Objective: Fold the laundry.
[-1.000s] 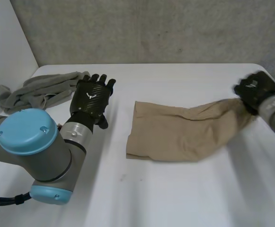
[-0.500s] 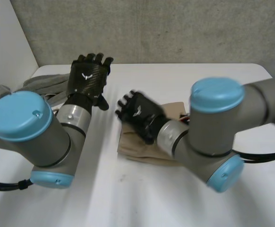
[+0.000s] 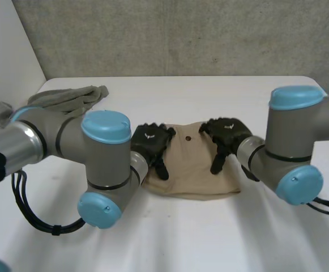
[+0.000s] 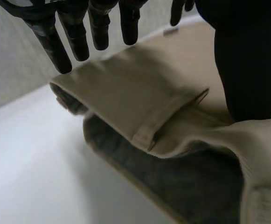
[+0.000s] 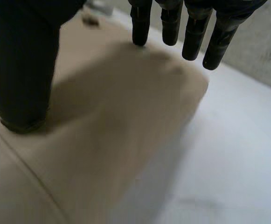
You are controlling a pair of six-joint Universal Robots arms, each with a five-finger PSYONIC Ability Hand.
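Tan cloth [image 3: 189,170] under left robot hand [image 3: 150,141], right robot hand [image 3: 227,133] — fingers straight, pressing.

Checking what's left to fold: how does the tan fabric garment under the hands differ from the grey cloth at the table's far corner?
The tan garment lies folded flat; the grey cloth is a crumpled heap. The left hand and right hand rest on the tan garment; nothing touches the grey cloth. Both lie on the white table.
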